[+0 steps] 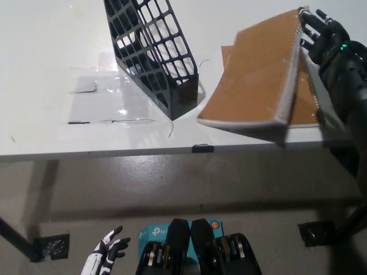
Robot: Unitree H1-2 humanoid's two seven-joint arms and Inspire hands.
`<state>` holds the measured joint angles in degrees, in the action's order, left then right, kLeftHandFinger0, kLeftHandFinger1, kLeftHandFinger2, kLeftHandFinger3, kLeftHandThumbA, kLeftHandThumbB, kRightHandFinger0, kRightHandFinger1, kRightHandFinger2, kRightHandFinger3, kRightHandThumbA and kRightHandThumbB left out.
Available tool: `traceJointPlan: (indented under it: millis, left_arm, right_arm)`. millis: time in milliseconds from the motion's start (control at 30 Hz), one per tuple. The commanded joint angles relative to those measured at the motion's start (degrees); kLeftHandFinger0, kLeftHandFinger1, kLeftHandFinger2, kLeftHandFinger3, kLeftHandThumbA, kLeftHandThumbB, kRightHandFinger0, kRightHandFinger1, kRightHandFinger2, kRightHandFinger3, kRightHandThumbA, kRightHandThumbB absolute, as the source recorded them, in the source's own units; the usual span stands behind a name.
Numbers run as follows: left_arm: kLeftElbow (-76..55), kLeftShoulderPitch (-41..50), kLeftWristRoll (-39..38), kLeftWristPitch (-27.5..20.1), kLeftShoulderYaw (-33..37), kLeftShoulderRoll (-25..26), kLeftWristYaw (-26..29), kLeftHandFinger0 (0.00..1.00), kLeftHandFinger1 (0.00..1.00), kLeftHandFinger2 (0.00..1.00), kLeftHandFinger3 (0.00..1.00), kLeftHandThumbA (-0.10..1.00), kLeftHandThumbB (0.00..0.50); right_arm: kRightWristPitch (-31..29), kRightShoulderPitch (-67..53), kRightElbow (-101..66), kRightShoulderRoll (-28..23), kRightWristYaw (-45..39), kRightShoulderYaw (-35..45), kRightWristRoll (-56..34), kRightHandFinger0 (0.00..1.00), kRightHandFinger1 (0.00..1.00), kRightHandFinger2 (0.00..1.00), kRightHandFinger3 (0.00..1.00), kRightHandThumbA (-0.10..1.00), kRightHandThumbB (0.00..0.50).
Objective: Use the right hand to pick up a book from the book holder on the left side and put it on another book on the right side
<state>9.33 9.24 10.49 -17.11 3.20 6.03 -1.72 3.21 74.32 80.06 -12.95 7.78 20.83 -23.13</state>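
Book (252, 74) with a brown cover is tilted up off another book (304, 112) on the white surface (57, 86), clamped at its spiral edge by the black right hand (322, 35). Left of it stands the black book holder (152, 54); the white left hand (106, 252) hangs low, fingers spread.

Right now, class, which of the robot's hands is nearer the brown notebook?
Right. The black right hand is at the brown notebook's far spiral edge; the white left hand hangs low, below the table.
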Motion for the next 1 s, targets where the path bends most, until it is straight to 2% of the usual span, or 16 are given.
traceJointPlan:
  millis: [0, 67, 167, 300, 467, 600, 633, 667, 767, 833, 867, 933, 967]
  left_arm:
    - [-1.67, 0.8, 0.9, -2.3, 0.24, 0.39, 0.95, 0.79, 0.8, 0.78, 0.89, 1.0, 0.09]
    - [-1.07, 0.48, 0.54, -3.28, 0.15, 0.3, 1.0, 0.78, 0.79, 0.77, 0.89, 1.0, 0.09]
    - [-1.26, 0.53, -0.67, -2.54, -0.02, 0.14, 0.43, 0.81, 0.8, 0.78, 0.89, 0.99, 0.12]
    - [-1.15, 0.3, 0.24, -2.9, 0.18, 0.2, 0.77, 0.81, 0.81, 0.79, 0.89, 0.99, 0.105]
    - [-1.08, 0.09, -0.11, -2.71, 0.15, -0.1, 0.73, 0.76, 0.78, 0.77, 0.88, 0.98, 0.105]
    - [-1.33, -0.44, 0.03, -1.79, 0.02, -0.21, 0.83, 0.74, 0.78, 0.77, 0.89, 0.99, 0.113]
    - [-1.38, -0.44, -0.42, -1.63, -0.04, -0.31, 0.67, 0.74, 0.78, 0.76, 0.88, 0.97, 0.117]
    - [-1.38, -0.66, -0.37, -1.6, -0.2, -0.21, 0.78, 0.73, 0.77, 0.76, 0.88, 0.97, 0.115]
    - [-1.28, -1.32, -0.57, -1.49, -0.33, -0.21, 0.72, 0.71, 0.75, 0.75, 0.86, 0.97, 0.115]
    - [-1.75, -1.82, -0.73, -0.68, -0.39, -0.25, 0.53, 0.7, 0.75, 0.75, 0.87, 0.97, 0.124]
    - [-2.12, -1.97, -1.08, -0.37, -0.52, -0.31, 0.46, 0.7, 0.75, 0.75, 0.87, 0.96, 0.124]
    - [-2.28, -2.93, -0.87, -0.49, -0.74, -0.04, 0.62, 0.71, 0.75, 0.75, 0.88, 0.96, 0.112]
    - [-2.32, -3.22, -0.9, -0.39, -0.83, 0.03, 0.64, 0.72, 0.75, 0.75, 0.88, 0.96, 0.113]
  right_arm:
    - [-8.88, 5.25, -1.16, -1.23, -2.95, -1.56, 2.13, 1.0, 1.0, 1.0, 1.0, 0.36, 0.141]
    - [-8.83, 5.21, -1.14, -1.5, -3.71, -2.04, 2.41, 1.0, 1.0, 1.0, 1.0, 0.36, 0.14]
    - [-9.29, 5.1, -1.0, -1.69, -4.38, -2.78, 2.9, 1.0, 1.0, 1.0, 1.0, 0.35, 0.144]
    - [-9.27, 4.91, -0.98, -2.3, -6.37, -3.93, 3.52, 1.0, 1.0, 1.0, 1.0, 0.38, 0.145]
    - [-7.76, 5.27, -0.98, -3.04, -7.45, -3.86, 3.08, 1.0, 1.0, 1.0, 1.0, 0.41, 0.146]
    - [-8.13, 6.12, -1.42, -3.93, -7.88, -5.18, 4.37, 1.0, 1.0, 1.0, 1.0, 0.56, 0.194]
    - [-8.54, 6.22, -1.82, -4.15, -8.19, -5.84, 5.01, 1.0, 1.0, 1.0, 1.0, 0.59, 0.183]
    - [-10.07, 6.5, -2.7, -4.45, -8.95, -6.72, 5.87, 1.0, 1.0, 1.0, 1.0, 0.61, 0.173]
    - [-10.97, 6.61, -6.11, -4.89, -10.82, -7.47, 5.88, 1.0, 1.0, 1.0, 1.0, 0.63, 0.209]
    - [-10.06, 5.14, -13.42, -4.56, -12.39, -7.09, 4.8, 1.0, 1.0, 1.0, 1.0, 0.64, 0.247]
    - [-7.83, 1.88, -23.55, -3.57, -12.83, -6.75, 3.51, 1.0, 1.0, 1.0, 1.0, 0.62, 0.276]
    - [-2.54, -5.59, -44.12, -2.55, -12.66, -8.77, 3.57, 1.0, 1.0, 1.0, 1.0, 0.68, 0.296]
    - [-2.11, -5.87, -45.44, -2.49, -12.59, -8.9, 3.62, 1.0, 1.0, 1.0, 1.0, 0.68, 0.297]
